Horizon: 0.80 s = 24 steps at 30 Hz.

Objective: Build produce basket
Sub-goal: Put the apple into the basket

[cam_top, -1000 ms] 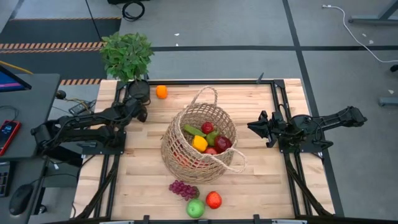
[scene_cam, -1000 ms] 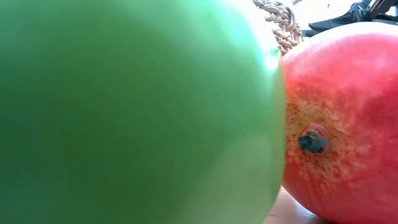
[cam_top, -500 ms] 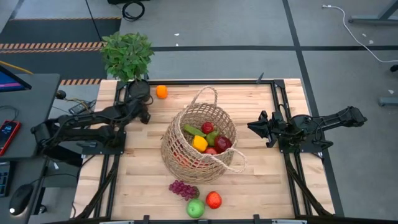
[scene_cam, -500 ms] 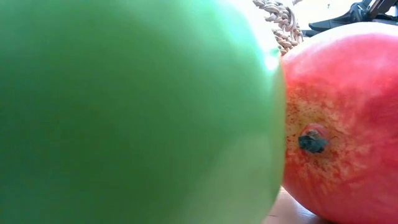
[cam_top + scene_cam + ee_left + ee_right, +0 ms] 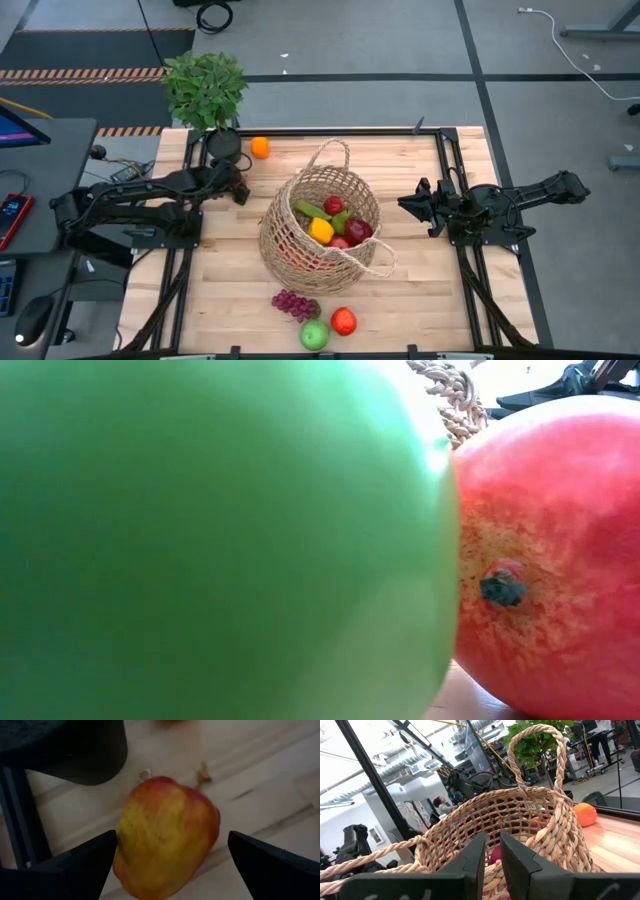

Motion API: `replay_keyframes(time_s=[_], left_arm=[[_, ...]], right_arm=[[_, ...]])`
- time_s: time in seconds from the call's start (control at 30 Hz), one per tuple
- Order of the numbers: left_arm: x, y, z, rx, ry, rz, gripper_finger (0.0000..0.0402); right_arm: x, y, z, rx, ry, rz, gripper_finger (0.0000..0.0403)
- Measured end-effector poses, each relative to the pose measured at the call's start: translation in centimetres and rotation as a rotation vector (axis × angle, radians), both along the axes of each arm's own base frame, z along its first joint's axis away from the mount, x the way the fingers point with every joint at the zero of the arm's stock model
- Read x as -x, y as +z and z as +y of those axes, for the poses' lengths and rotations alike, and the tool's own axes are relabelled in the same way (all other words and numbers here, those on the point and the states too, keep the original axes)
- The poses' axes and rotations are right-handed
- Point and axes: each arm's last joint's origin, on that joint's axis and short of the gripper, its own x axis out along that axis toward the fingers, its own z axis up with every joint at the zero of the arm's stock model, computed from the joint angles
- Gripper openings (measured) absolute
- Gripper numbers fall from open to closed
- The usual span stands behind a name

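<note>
The wicker basket [image 5: 320,225] stands mid-table and holds several pieces of produce. An orange [image 5: 260,148] lies near the far edge. Grapes [image 5: 295,302], a green apple [image 5: 314,335] and a red apple [image 5: 344,321] lie near the front edge. My left gripper [image 5: 242,191] is open, left of the basket and tipped down. A red-and-yellow fruit [image 5: 165,837] on the table shows between its fingers in the left wrist view. My right gripper [image 5: 403,205] is slightly open and waits right of the basket [image 5: 520,820]. My left gripper has its fingers on either side of the red-and-yellow fruit, coming slanting down from above. One finger [image 5: 85,860] overlaps the fruit's outline and the other stands apart from it. I cannot tell whether it touches the fruit.
A leafy potted plant [image 5: 205,90] in a black pot [image 5: 75,750] stands at the far left corner, close to my left gripper. The green apple [image 5: 220,540] and red apple [image 5: 560,560] fill the low view. Black frame rails run along both table sides.
My left gripper has swung a little toward the table's right edge, nearer the basket, and has turned somewhat; its fingers stay apart.
</note>
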Motion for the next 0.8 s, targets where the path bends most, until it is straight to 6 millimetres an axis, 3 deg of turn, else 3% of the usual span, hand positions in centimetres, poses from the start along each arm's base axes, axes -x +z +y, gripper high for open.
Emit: replay_keyframes(time_s=[0.43,0.8], left_arm=[[-0.9,-0.1,-1.9,0.055,-0.329,0.059,0.0388],[-0.9,0.0,-1.9,0.13,0.0,-0.115,0.0388]], right_arm=[[0.0,0.0,0.0,0.0,0.0,0.0,0.0064],[0.0,0.0,0.0,0.0,0.0,0.0,0.0064]])
